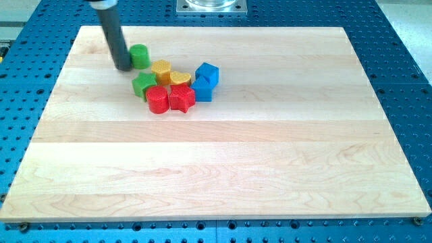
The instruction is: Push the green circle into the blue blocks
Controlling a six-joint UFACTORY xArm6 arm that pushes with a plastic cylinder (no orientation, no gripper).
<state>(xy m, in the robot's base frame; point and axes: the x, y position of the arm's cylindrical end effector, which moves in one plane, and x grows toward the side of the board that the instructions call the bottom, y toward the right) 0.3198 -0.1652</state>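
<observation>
The green circle (140,56) sits near the board's top left. My tip (123,67) rests on the board just to its left, touching or nearly touching it. Two blue blocks lie to the right: a blue cube (208,73) and a second blue block (202,90) right below it. Between the circle and the blue blocks lie a yellow hexagon-like block (162,69) and a yellow heart-like block (179,78). Below them lie a green star-like block (144,84), a red cylinder (158,100) and a red star (181,98).
The wooden board (216,169) lies on a blue perforated table (405,61). A metal mount (212,7) sits at the view's top centre. All the blocks cluster tightly in the board's upper left part.
</observation>
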